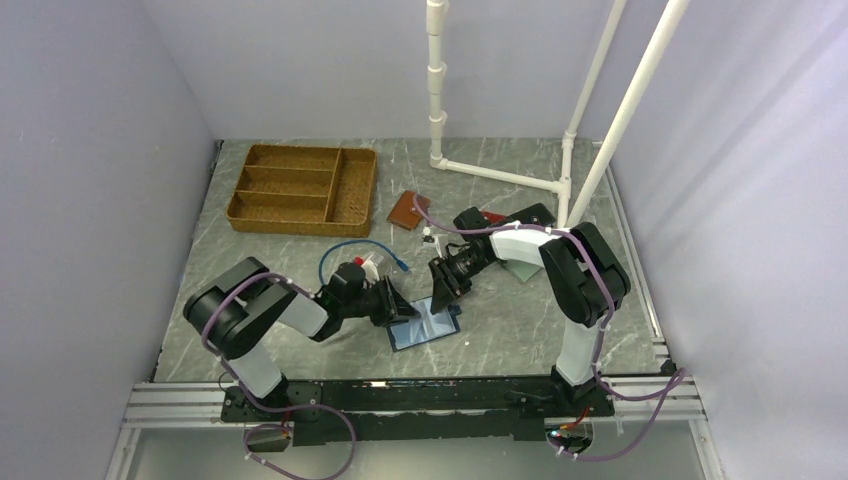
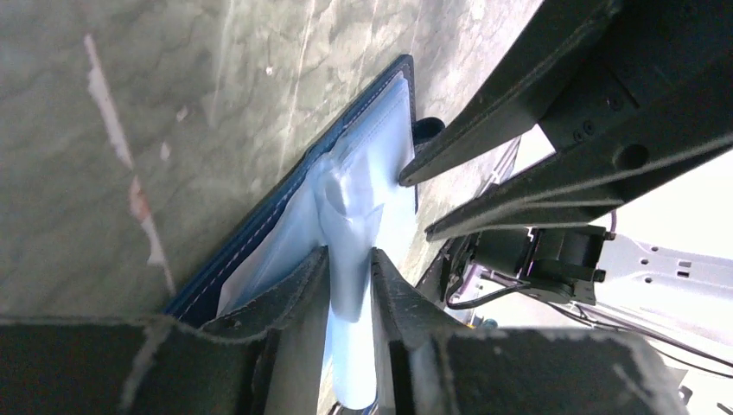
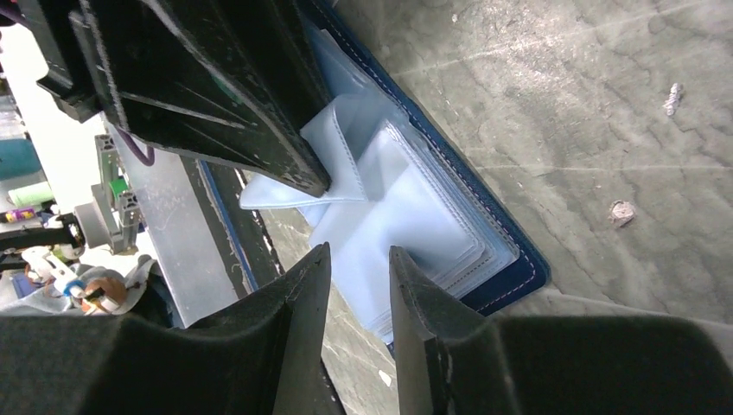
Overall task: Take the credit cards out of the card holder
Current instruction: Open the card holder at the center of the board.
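The navy card holder [image 1: 428, 328] lies open on the table between the two arms, with a stack of pale glossy sleeves inside. My left gripper [image 1: 408, 310] is part open around one raised pale sleeve, not yet shut on it; the navy edge [image 2: 285, 186] lies to the left. My right gripper [image 1: 440, 290] is open, with its jaws [image 3: 359, 255] just above the near corner of the sleeve stack [image 3: 415, 216] and nothing between them. The holder's navy border [image 3: 510, 277] shows to the right. I cannot tell any credit cards apart from the sleeves.
A wicker divided tray [image 1: 300, 187] stands at the back left. A tan-brown wallet [image 1: 408, 210] and a red wallet [image 1: 492, 216] lie behind the grippers. A blue cable [image 1: 350, 250] loops by the left arm. A white pipe frame [image 1: 500, 175] stands at the back right.
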